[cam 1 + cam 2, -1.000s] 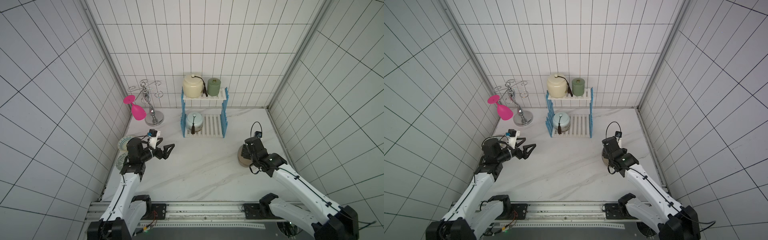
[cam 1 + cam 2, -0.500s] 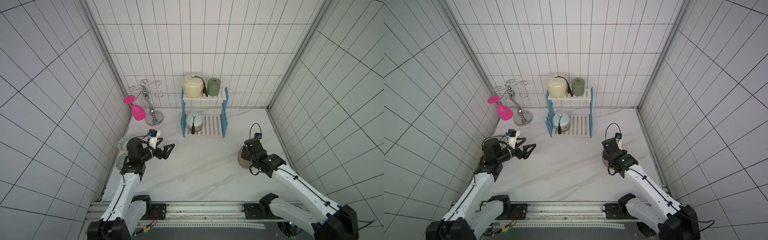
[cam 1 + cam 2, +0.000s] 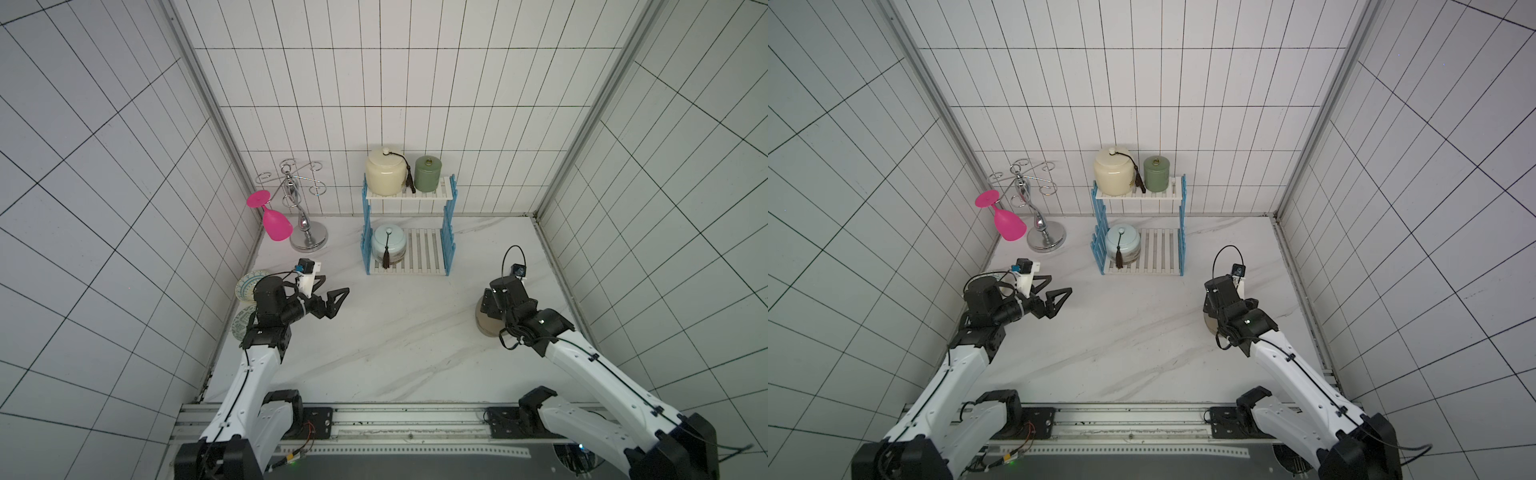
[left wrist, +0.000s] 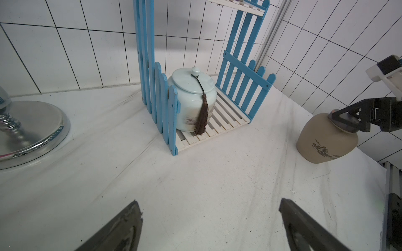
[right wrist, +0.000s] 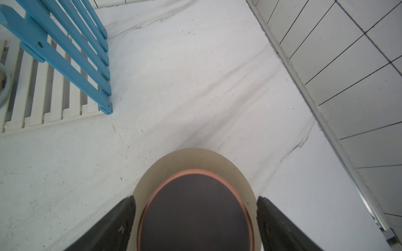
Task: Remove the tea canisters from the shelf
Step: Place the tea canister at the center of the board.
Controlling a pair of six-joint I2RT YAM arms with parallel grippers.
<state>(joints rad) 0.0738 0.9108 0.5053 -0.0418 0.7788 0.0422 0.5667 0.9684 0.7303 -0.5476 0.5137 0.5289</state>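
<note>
We see the right gripper (image 5: 195,201) with jaws parted just clear of the tan canister (image 5: 191,159), which stands on the table (image 5: 195,87) near its right edge; the left gripper (image 4: 208,201) has jaws wide, empty

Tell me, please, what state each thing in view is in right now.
cream canister: lidded, upright on the top tier of the shelf.
green canister: lidded, upright beside it.
pale blue canister: lidded, upright on the bottom tier.
tan canister: lidded, upright on the table.
left tool: open, empty.
right tool: open, straddling the tan canister's lid.
pink goblet: hanging inverted from the chrome stand.
</note>
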